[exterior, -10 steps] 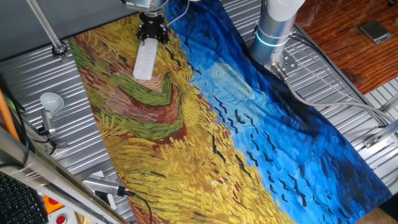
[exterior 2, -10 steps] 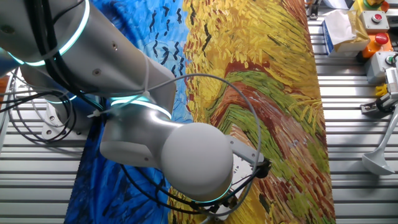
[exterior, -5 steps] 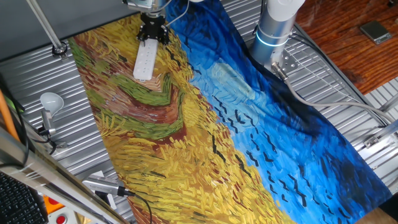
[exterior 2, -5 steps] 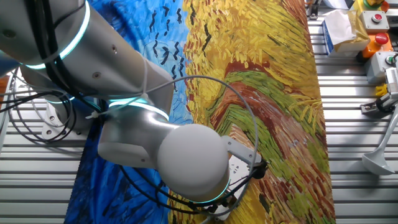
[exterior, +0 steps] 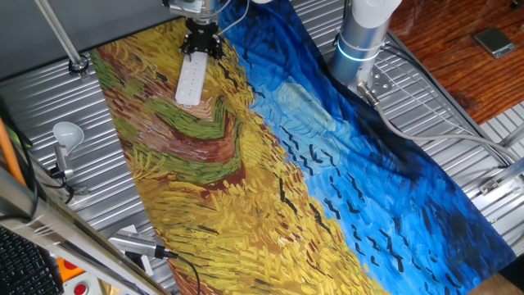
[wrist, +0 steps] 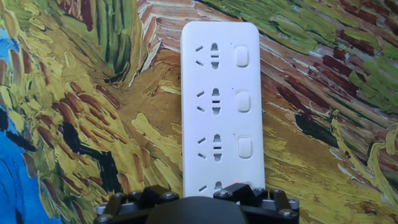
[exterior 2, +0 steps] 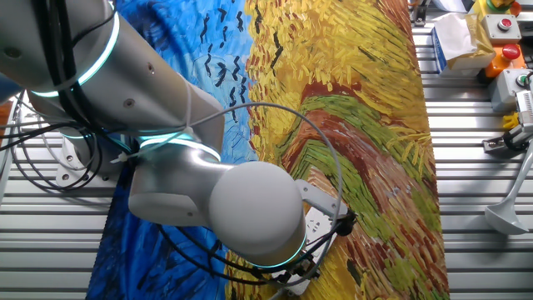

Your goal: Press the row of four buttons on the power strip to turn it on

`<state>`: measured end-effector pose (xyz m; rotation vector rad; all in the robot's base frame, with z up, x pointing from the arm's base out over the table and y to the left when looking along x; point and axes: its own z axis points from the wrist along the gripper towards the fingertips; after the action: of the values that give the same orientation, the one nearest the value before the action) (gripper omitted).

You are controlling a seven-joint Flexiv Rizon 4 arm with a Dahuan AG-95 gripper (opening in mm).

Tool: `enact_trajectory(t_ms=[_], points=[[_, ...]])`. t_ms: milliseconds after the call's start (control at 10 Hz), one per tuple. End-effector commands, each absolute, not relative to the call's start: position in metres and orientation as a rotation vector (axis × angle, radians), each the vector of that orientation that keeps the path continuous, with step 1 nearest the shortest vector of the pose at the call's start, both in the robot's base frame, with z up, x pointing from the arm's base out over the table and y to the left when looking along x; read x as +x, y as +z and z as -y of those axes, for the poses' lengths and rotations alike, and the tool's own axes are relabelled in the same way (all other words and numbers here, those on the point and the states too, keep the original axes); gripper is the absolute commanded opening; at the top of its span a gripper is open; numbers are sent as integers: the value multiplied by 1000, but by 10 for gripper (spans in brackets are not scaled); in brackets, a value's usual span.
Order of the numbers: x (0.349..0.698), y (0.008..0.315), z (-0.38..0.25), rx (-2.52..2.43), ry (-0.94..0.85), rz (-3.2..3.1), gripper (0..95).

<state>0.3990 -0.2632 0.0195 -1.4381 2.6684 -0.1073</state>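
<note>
The white power strip lies lengthwise on the painted cloth, its row of four buttons running down its right side. Three pale buttons show in full. The nearest one is mostly covered by my gripper, and a small red glow shows beside it. From one fixed view my gripper sits over the far end of the power strip. In the other fixed view the arm hides most of the power strip. The hand view shows my fingertips.
A white ladle is at the left on the metal table. The arm's base stands at the right of the cloth. Boxes and a red-orange emergency-stop button sit by the cloth's edge.
The arm's big joint has drifted slightly left in the other fixed view. The gripper has stayed over the same end of the power strip, which has not moved.
</note>
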Motion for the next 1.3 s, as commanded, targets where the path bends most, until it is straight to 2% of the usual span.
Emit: enact_trajectory(t_ms=[100,1300], points=[[400,12,263,-1436,-104,-2665,760],[396,-13,260,-1424,-110,-2640,760]])
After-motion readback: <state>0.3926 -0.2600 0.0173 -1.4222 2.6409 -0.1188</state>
